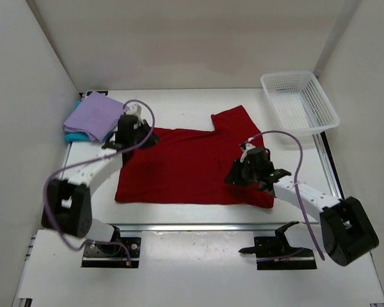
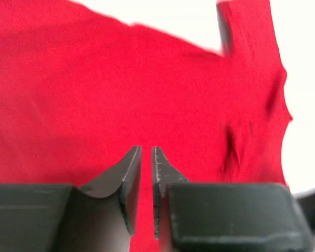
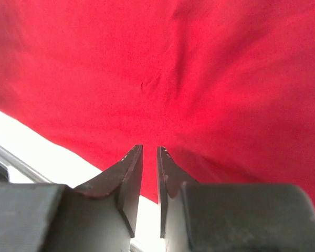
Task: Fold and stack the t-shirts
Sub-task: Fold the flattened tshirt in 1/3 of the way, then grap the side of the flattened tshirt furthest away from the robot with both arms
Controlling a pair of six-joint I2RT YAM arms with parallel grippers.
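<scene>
- The folding step is falling on the dark red shirt point(image 1: 185, 166), which is lying spread flat and already folded in half lengthwise at the middle of the table point(image 1: 179, 102). The lavender shirt point(image 1: 96, 114) is sitting folded on the teal shirt point(image 1: 73, 136) at the table's 10 o'clock corner.
- The left gripper point(image 2: 146, 149) is hovering at the red shirt's 10 o'clock corner. Its jaws are standing nearly pressed together with only a slit between, and whether cloth is caught there is not showing.
- The right gripper point(image 3: 149, 148) is sitting over the shirt's 4 o'clock side, near the front hem. Its jaws are slightly wider apart, and creases are running toward the tips, so it is probably pinching the cloth.
- The next move is likely calling for both arms to be gripping an edge firmly and carrying it across together, keeping the cloth taut so the fold is landing square.
- The white basket point(image 1: 288, 75) is standing at 2 o'clock, well apart from the shirts.
</scene>
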